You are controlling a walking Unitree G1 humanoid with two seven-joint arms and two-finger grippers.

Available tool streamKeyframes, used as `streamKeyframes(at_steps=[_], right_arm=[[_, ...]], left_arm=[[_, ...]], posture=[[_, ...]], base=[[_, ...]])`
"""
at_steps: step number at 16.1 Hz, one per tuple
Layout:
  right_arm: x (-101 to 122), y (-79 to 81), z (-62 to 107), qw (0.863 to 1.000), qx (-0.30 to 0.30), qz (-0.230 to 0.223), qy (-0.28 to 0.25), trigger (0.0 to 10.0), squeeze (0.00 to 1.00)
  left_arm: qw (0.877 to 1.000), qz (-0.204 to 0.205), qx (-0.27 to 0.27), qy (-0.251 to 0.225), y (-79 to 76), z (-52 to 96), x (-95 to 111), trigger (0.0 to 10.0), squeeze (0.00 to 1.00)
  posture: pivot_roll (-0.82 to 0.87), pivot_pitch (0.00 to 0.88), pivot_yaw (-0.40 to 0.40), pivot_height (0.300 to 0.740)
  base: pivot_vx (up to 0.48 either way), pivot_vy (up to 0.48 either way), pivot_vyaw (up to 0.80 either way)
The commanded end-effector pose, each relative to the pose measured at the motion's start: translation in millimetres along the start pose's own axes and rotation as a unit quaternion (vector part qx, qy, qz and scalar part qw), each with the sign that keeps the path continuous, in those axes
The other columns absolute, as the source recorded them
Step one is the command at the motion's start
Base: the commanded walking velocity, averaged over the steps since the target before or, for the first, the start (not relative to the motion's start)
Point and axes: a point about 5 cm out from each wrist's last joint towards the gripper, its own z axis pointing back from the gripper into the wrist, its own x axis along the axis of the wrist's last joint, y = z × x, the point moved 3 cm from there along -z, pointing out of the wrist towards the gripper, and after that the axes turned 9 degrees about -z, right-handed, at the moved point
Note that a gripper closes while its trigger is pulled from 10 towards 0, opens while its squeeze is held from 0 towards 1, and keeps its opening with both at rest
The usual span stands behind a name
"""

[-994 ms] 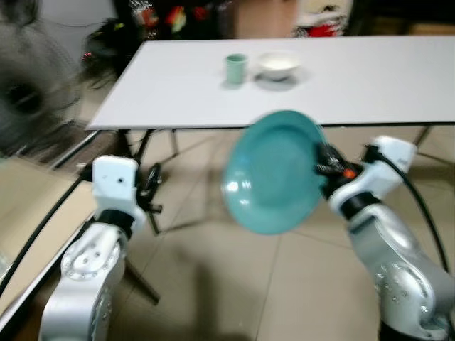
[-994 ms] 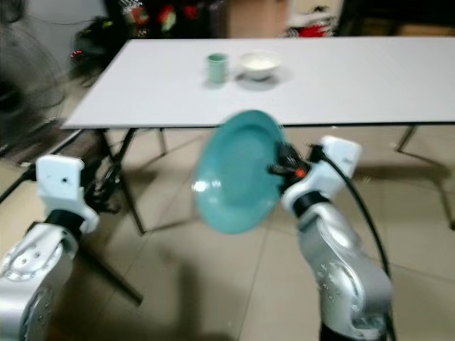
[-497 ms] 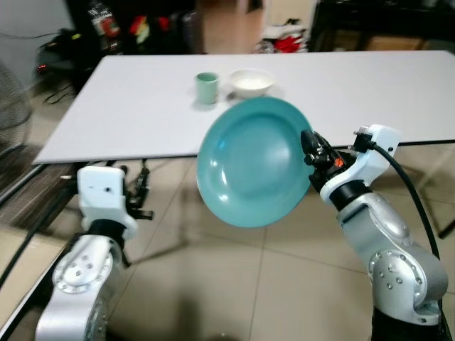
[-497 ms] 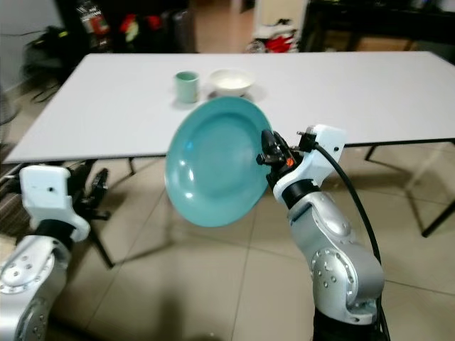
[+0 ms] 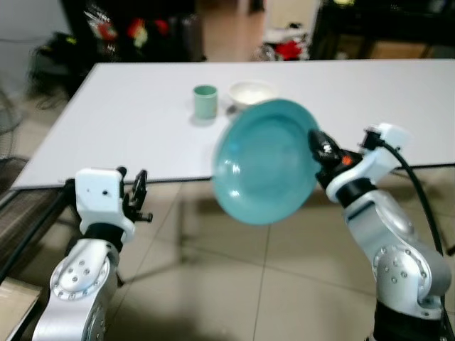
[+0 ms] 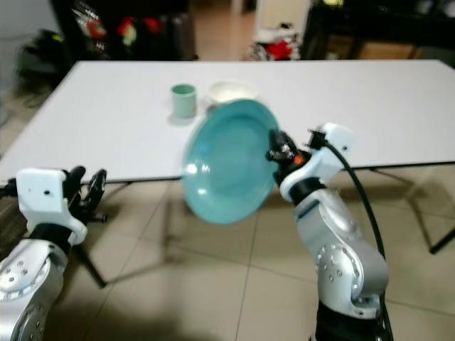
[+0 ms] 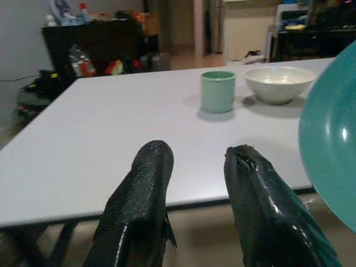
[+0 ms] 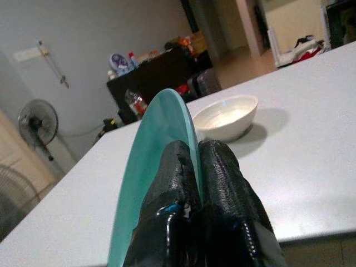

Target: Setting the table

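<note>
Now the teal plate (image 5: 266, 162), pinched by the right gripper (image 5: 318, 148), has been carried over the worktop (image 5: 128, 128) near edge; left gripper (image 7: 194, 206) fingers narrowly parted, empty.

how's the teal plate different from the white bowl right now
The teal plate is held up on edge in the right gripper, at the table's near edge; the white bowl sits upright on the white table beside a green cup. The plate is wide and shallow, the bowl smaller and deeper. Both are round dishes.
</note>
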Motion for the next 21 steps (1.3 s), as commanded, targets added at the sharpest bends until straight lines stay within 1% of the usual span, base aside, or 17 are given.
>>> streamKeyframes(at_steps=[1, 6, 10, 12, 13, 14, 15, 17, 19, 20, 21], right_arm=[[11.4, -3.7, 0.6, 1.0, -0.004, -0.004, -0.02, 10.0, 0.0], [12.1, -3.5, -0.7, 0.999, 0.002, -0.031, -0.018, 10.0, 0.0], [9.3, -3.1, -0.1, 0.999, 0.006, -0.05, -0.004, 10.0, 0.0], [3.3, -0.1, -0.1, 0.996, 0.021, -0.082, 0.02, 10.0, 0.0], [1.3, 0.5, 0.1, 0.995, 0.024, -0.09, 0.027, 10.0, 0.0], [-2.9, -0.7, 0.7, 0.994, 0.022, -0.094, 0.042, 10.0, 0.0], [-7.1, -3.8, 1.2, 0.995, 0.014, -0.084, 0.056, 10.0, 0.0], [-9.8, -3.4, 0.5, 0.992, 0.015, -0.109, 0.059, 10.0, 0.0], [-11.2, -3.3, -0.2, 0.991, 0.014, -0.119, 0.064, 10.0, 0.0], [-16.6, -4.1, -1.4, 0.986, 0.007, -0.147, 0.08, 10.0, 0.0], [-20.1, -4.8, -1.9, 0.982, 0.002, -0.166, 0.089, 10.0, 0.0]], left_arm=[[1.0, 0.002, -0.01, -0.006, -5.7, -1.2, 4.4, 10.0, 0.0], [1.0, 0.001, -0.019, -0.008, -7.5, -2.4, 5.3, 10.0, 0.0], [1.0, -0.001, -0.025, -0.008, -9.4, -2.5, 5.1, 10.0, 0.0], [1.0, -0.001, -0.025, -0.006, -9.4, -1.6, 4.2, 10.0, 0.0], [1.0, 0.001, -0.025, 0.001, -8.8, -0.3, 2.1, 10.0, 0.0], [1.0, -0.005, -0.027, 0.004, -8.2, 0.7, 0.2, 10.0, 0.0], [0.999, -0.009, -0.036, 0.004, -8.7, 0.9, -0.5, 10.0, 0.0], [0.997, -0.006, -0.079, 0.005, -13.0, 2.6, -0.6, 10.0, 0.0], [0.994, -0.004, -0.107, 0.01, -16.5, 4.7, -2.1, 10.0, 0.0], [0.986, -0.015, -0.162, 0.02, -23.4, 9.9, -5.4, 10.0, 0.0], [0.982, -0.019, -0.185, 0.023, -26.2, 12.4, -6.4, 10.0, 0.0]], posture=[[-0.07, 0.0, 0.025, 0.74], [-0.08, 0.0, 0.03, 0.74], [-0.08, 0.0, 0.031, 0.74], [-0.07, 0.0, 0.03, 0.74], [-0.07, 0.0, 0.029, 0.74], [-0.07, 0.001, 0.029, 0.74], [-0.07, 0.001, 0.028, 0.74], [-0.07, 0.0, 0.029, 0.74], [-0.07, 0.0, 0.03, 0.74], [-0.07, 0.0, 0.032, 0.74], [-0.07, 0.0, 0.033, 0.74]], base=[[0.431, 0.0, 0.0], [0.426, 0.0, 0.0], [0.416, 0.0, 0.0], [0.199, 0.0, 0.0], [0.0, 0.0, 0.0], [0.0, 0.0, 0.0], [0.0, 0.0, 0.0], [0.0, 0.0, 0.0], [0.0, 0.0, 0.0], [0.0, 0.0, 0.0], [0.0, 0.0, 0.0]])
